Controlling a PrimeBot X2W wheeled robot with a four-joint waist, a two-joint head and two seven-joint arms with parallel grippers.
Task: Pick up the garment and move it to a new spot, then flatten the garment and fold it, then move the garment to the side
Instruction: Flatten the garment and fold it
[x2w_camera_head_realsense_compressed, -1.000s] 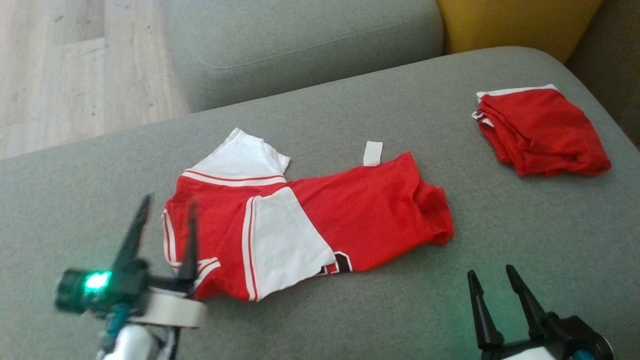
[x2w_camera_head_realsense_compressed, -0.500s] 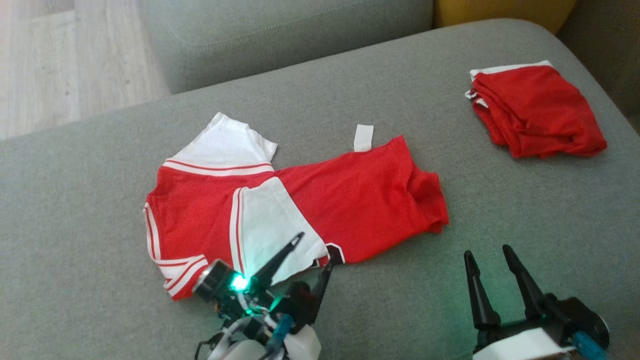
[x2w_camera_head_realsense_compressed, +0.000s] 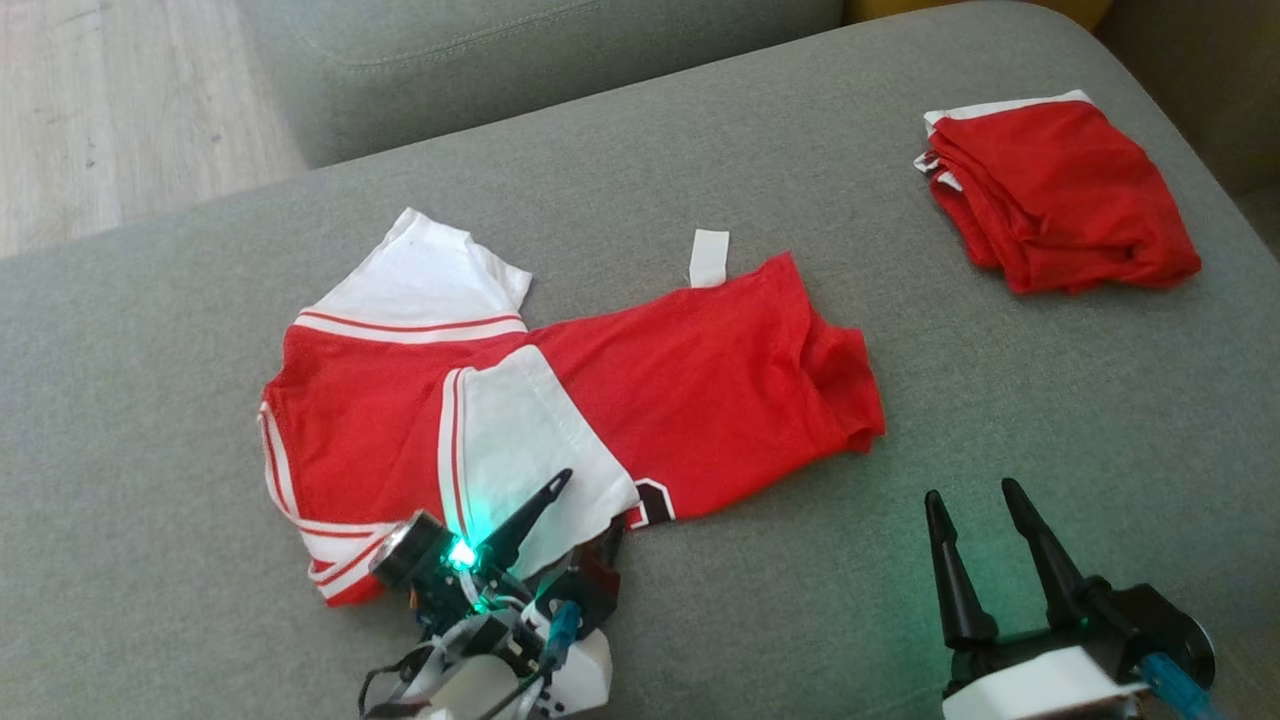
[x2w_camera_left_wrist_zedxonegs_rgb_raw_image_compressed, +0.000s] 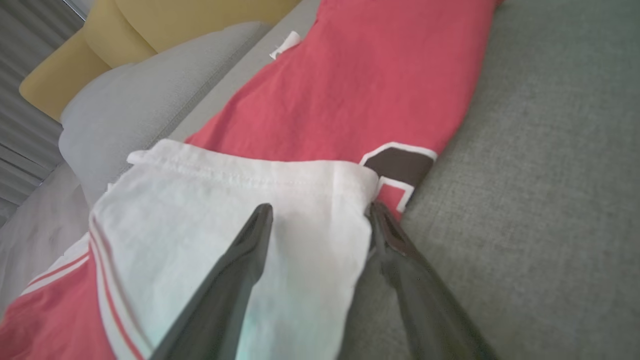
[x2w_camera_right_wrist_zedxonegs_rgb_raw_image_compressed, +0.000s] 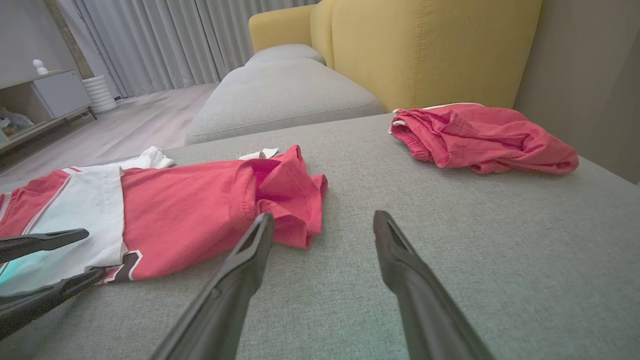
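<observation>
**Open left gripper poised at the near edge of a shirt spread on a sofa seat.**

A thin red and white jersey-knit shirt (x2w_camera_head_realsense_compressed: 700, 380) lies partly spread and rumpled in the middle of a grey fabric sofa seat (x2w_camera_head_realsense_compressed: 800, 600). The left gripper (x2w_camera_head_realsense_compressed: 588, 505) has its two dark fingers parted and holds nothing. One finger sits over the shirt's folded-over white panel (x2w_camera_left_wrist_zedxonegs_rgb_raw_image_compressed: 250, 180), and the other is at the panel's edge, beside a dark printed numeral (x2w_camera_left_wrist_zedxonegs_rgb_raw_image_compressed: 400, 165). The right gripper (x2w_camera_head_realsense_compressed: 970, 490), also parted and empty, is over bare cushion, apart from the shirt. A second, folded red garment (x2w_camera_head_realsense_compressed: 1060, 200) lies well off at the far right. The shirt looks light, limp and slightly slick, so it will likely sag and slide. A firm pinch on the edge there should work, though it may lift only that loose flap.
</observation>
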